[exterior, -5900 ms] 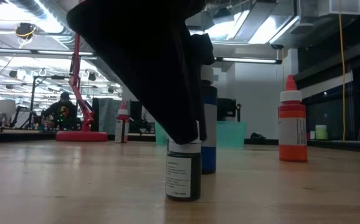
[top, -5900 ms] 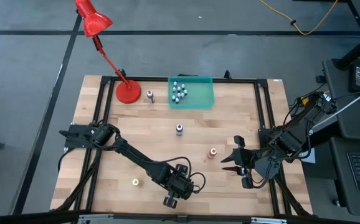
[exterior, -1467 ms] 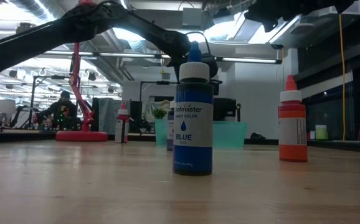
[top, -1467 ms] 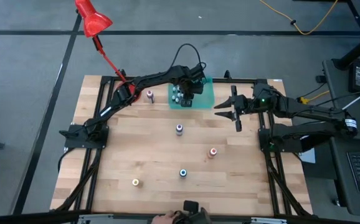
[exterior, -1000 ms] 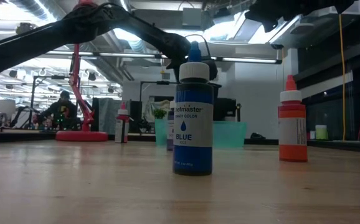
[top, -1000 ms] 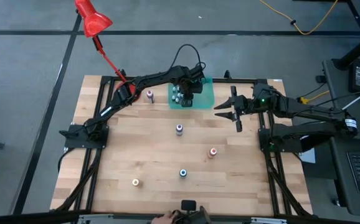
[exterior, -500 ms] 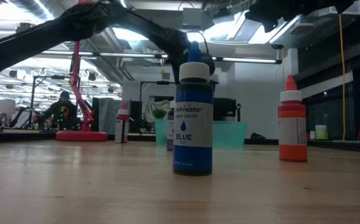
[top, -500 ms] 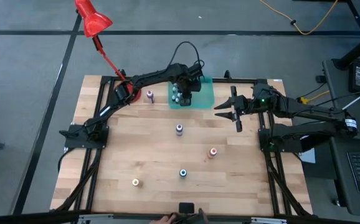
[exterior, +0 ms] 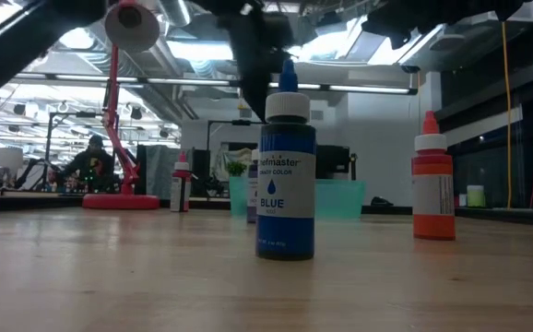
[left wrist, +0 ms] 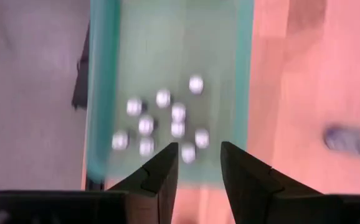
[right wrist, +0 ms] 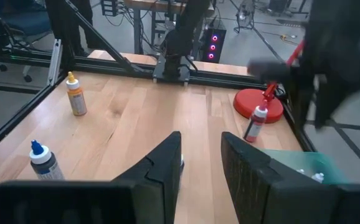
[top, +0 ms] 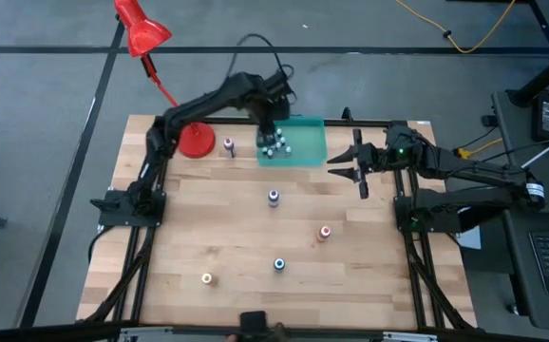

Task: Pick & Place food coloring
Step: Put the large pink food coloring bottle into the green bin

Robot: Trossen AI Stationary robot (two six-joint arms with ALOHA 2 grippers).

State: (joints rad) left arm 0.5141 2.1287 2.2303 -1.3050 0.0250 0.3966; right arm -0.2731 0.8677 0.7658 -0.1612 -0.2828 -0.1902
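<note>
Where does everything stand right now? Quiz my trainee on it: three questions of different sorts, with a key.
1. True or false: the blue bottle stands on the wooden table, outside the teal tray.
2. Which gripper hangs over the tray? A: the left gripper. B: the right gripper. C: neither.
3. Fill in: the number of coloured bottles standing loose on the table, outside the tray, is ____.

Key: 1 true. 2 A. 3 five: pink bottle, purple bottle, red-orange bottle, blue, yellow bottle.
</note>
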